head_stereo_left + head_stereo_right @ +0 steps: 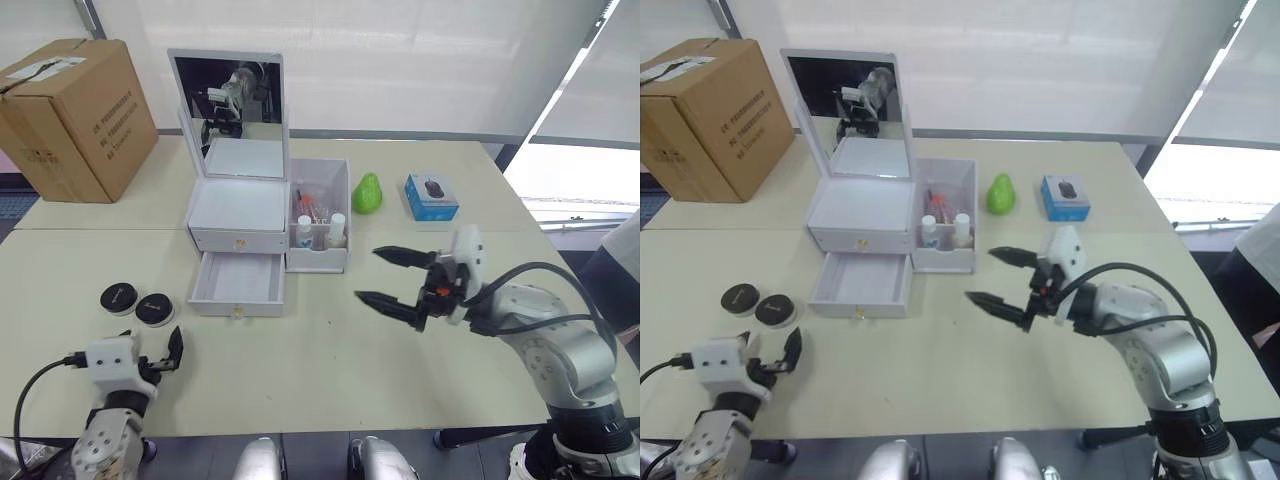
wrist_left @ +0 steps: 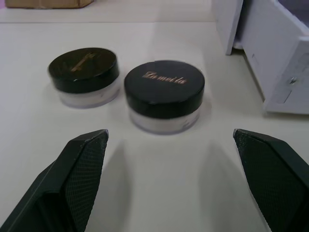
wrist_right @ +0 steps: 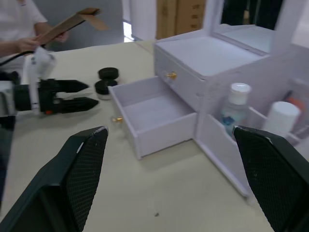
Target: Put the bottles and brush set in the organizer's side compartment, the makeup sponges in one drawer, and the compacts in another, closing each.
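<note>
The two round black-lidded compacts [image 2: 164,94] sit just ahead of the left pincer [image 1: 160,357], which is released and nearer than the right.

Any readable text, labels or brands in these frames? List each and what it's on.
"La mei la": gold script on the black lid of the nearer round compact.
Gold script on the farther black-lidded compact: too foreshortened to read.
Black print on the brown cardboard box: too small to read.
Blue mouse box: no legible text.
</note>
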